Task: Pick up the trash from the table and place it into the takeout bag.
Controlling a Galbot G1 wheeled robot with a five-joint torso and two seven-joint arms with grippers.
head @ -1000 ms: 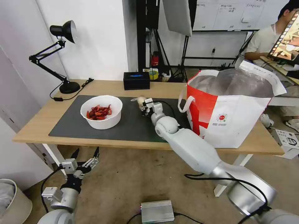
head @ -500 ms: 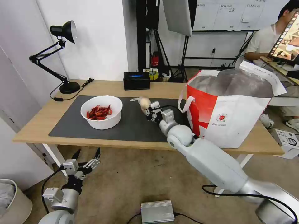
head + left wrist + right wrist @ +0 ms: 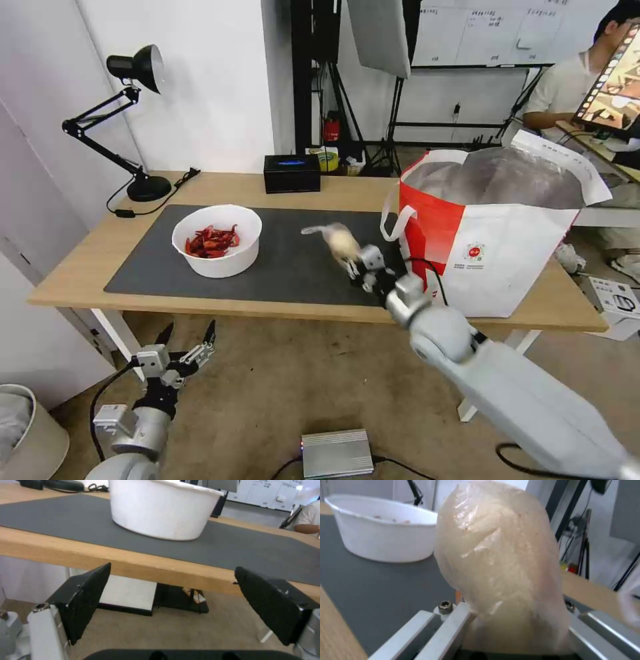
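The knotted bag (image 3: 340, 241) is held clamped in the right tool (image 3: 357, 261) above the mat, at nine o'clock of the takeout bag (image 3: 493, 257), not yet dropped in. The bowl (image 3: 217, 239) remains on the worktop (image 3: 87, 257). The left tool (image 3: 181, 348) hangs wide below the edge.

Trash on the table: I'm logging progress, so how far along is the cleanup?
In hand: the right hand holds the small knotted clear bag above the mat, beside the takeout bag. Left: the bowl of crayfish shells sits on the table. The left hand waits open below the table edge.
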